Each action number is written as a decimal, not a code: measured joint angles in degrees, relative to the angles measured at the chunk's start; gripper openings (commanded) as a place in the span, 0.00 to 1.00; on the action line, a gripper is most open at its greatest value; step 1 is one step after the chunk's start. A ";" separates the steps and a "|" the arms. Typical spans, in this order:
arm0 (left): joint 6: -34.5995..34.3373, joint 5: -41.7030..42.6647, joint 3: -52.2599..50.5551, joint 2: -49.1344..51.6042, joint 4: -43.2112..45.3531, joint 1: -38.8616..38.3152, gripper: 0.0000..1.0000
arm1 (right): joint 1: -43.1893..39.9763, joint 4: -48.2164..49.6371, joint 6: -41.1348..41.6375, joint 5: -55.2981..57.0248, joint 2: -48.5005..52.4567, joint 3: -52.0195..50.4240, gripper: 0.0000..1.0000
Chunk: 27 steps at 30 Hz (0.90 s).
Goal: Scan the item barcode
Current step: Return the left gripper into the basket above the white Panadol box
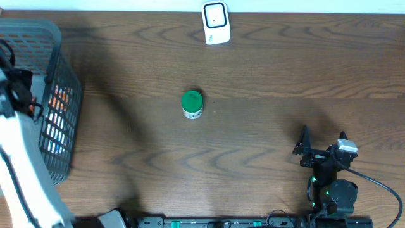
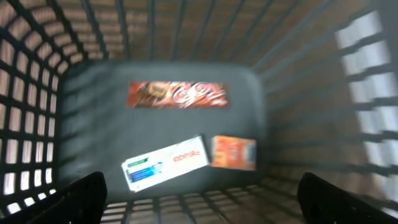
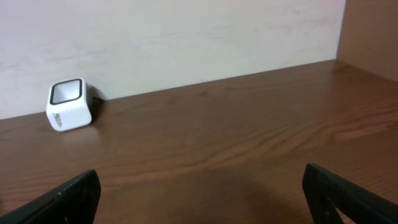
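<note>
Brown wood-grain table; pale wall behind.

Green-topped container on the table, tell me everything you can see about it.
It is a small round container with a green lid and a white body, apparently plastic, with the lid on. It seems to stand upright near the middle of the wooden table. Nothing touches it but the table; any label is too small to read.
</note>
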 measured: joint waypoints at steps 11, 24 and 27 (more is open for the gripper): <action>6.45 15.65 -0.39 16.83 1.70 11.34 0.98 | 0.00 -0.02 0.00 0.00 0.00 0.00 0.99; 27.47 22.60 -0.39 23.80 1.79 12.02 0.98 | 0.00 0.00 0.00 0.00 0.00 0.00 0.99; 32.35 22.80 -0.39 24.41 1.81 12.02 0.98 | 0.00 0.00 0.00 0.00 0.00 0.00 0.99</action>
